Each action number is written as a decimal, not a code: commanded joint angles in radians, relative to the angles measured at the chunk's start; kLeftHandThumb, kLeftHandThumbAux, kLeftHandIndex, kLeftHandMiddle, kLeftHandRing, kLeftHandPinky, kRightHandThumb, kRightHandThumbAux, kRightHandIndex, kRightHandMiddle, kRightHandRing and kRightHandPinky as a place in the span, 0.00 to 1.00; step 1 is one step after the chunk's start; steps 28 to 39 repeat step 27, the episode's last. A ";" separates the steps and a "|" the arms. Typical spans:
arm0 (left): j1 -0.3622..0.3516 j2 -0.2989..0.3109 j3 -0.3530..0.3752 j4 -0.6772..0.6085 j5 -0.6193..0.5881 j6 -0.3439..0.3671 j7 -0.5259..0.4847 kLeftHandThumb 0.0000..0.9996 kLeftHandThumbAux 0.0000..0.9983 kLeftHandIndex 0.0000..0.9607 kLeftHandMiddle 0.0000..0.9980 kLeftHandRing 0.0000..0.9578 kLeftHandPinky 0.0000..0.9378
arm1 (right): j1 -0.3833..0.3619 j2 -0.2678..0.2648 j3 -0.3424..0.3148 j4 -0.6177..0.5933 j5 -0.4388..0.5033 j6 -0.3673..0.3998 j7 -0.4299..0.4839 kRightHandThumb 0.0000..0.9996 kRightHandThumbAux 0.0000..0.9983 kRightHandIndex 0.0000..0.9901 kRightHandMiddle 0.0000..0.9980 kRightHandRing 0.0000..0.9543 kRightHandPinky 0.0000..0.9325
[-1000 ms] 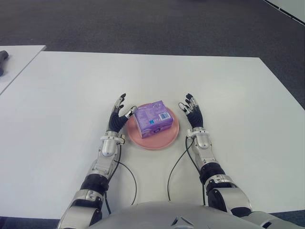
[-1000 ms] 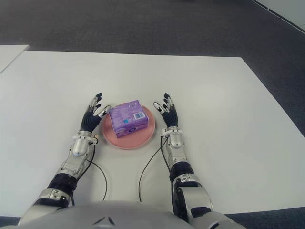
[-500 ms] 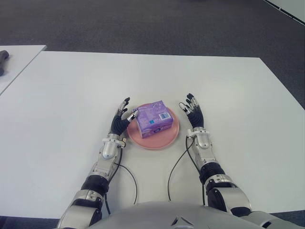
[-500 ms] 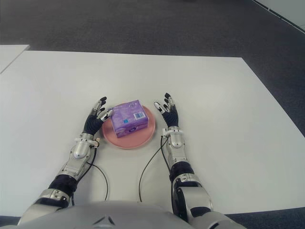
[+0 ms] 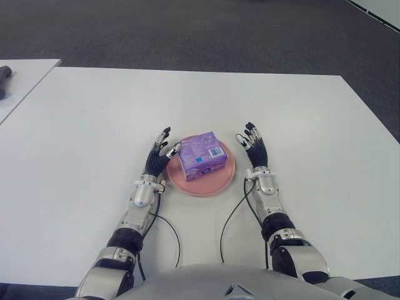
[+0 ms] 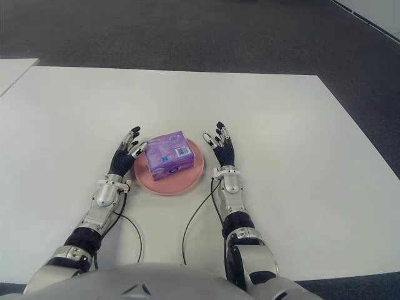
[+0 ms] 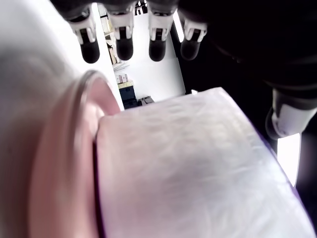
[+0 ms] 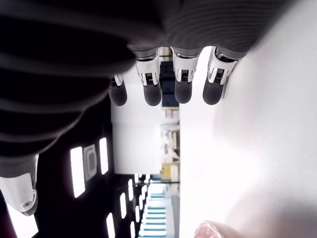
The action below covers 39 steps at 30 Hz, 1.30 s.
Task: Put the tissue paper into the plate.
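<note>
Two hands: left hand (image 5: 157,160) at the plate's 9 o'clock, right hand (image 5: 253,149) at 3 o'clock, fingers spread, holding nothing.
Tissue paper (image 5: 200,155): lying in the pink plate (image 5: 215,183).
Setting: white table (image 5: 87,125).

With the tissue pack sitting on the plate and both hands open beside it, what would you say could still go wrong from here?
1. The left hand shows very close to the purple tissue pack, its thumb by the pack's side; a careless withdrawal might drag the pack.
2. The pack lies toward the far side of the pink plate, so a nudge could tip it over the rim.
3. The right hand hovers open beside the plate's edge and might bump it.
</note>
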State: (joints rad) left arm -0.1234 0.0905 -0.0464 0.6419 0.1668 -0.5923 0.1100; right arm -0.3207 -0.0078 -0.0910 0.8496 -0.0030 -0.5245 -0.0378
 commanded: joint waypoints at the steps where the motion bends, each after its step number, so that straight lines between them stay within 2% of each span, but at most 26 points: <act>1: 0.001 -0.001 0.000 -0.008 -0.009 0.027 -0.016 0.02 0.39 0.00 0.00 0.00 0.00 | 0.076 0.013 -0.002 0.070 0.006 0.089 -0.003 0.15 0.53 0.00 0.00 0.00 0.00; 13: -0.009 -0.001 0.005 -0.007 -0.012 0.040 -0.017 0.01 0.39 0.00 0.00 0.00 0.00 | 0.063 0.012 -0.005 0.085 0.007 0.091 -0.004 0.15 0.53 0.00 0.00 0.00 0.00; 39: -0.019 -0.003 0.009 0.016 -0.005 0.022 0.001 0.00 0.40 0.00 0.00 0.00 0.00 | 0.054 0.011 -0.006 0.097 0.007 0.088 -0.005 0.15 0.53 0.00 0.00 0.00 0.00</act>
